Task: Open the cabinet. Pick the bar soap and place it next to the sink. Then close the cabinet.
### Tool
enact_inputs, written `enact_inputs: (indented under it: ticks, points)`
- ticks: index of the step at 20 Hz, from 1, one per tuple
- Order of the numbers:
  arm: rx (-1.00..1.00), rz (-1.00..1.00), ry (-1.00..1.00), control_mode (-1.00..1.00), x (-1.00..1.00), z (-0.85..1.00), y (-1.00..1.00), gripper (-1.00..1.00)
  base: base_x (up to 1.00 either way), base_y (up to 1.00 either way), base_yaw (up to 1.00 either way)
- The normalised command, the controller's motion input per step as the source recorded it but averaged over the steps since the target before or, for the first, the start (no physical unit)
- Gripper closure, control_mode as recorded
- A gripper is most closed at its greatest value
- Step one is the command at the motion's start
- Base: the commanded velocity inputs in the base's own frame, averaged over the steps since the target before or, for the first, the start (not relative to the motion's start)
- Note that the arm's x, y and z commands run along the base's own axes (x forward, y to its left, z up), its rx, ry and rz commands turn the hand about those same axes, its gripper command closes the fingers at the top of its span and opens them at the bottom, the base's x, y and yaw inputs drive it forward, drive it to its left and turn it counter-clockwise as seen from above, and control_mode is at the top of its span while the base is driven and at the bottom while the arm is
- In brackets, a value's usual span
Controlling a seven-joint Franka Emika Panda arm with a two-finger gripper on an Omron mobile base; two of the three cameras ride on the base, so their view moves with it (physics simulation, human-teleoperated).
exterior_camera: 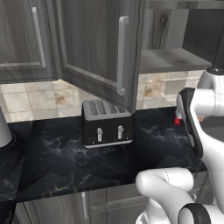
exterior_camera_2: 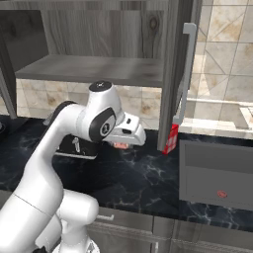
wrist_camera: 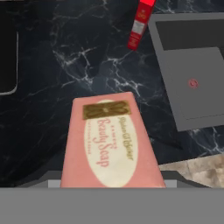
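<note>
The pink bar soap (wrist_camera: 111, 142), labelled "Beauty Soap", lies close under the hand camera and covers the fingertips. From the right base it shows as a small pink block (exterior_camera_2: 119, 146) under the white hand, above the black counter, with my gripper (exterior_camera_2: 122, 143) shut on it. The sink (wrist_camera: 175, 37) lies to the right of the soap, a dark grey basin (exterior_camera_2: 217, 163) set in the counter. The cabinet stands open: its left door (exterior_camera: 100, 48) swings out over the toaster, its right door (exterior_camera_2: 175, 74) is seen edge-on, and the pale shelf (exterior_camera_2: 94, 69) is bare.
A slim red-and-white box (wrist_camera: 139, 24) stands on the counter by the sink's near corner, below the right door (exterior_camera_2: 170, 138). The black toaster (exterior_camera: 106, 122) sits left of the arm. A shut cabinet door (exterior_camera: 26, 39) is further left. Black marbled countertop (wrist_camera: 87, 57) lies beneath the soap.
</note>
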Motion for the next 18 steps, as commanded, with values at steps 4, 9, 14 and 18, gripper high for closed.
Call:
enact_inputs:
  ticks: [4,9,14,18]
  points:
    - [-0.02,0.0,0.01,-1.0,0.04,-0.14,-0.18,1.0,0.0,0.0,0.0]
    - [0.0,0.0,0.0,-1.0,0.09,-0.2,-0.22,1.0,0.0,0.0,0.0]
    - [0.0,0.0,0.0,-1.0,0.11,-0.24,-0.31,1.0,0.0,0.0,0.0]
    - [0.0,0.0,0.0,-1.0,0.02,-0.17,-0.43,1.0,0.0,0.0,0.0]
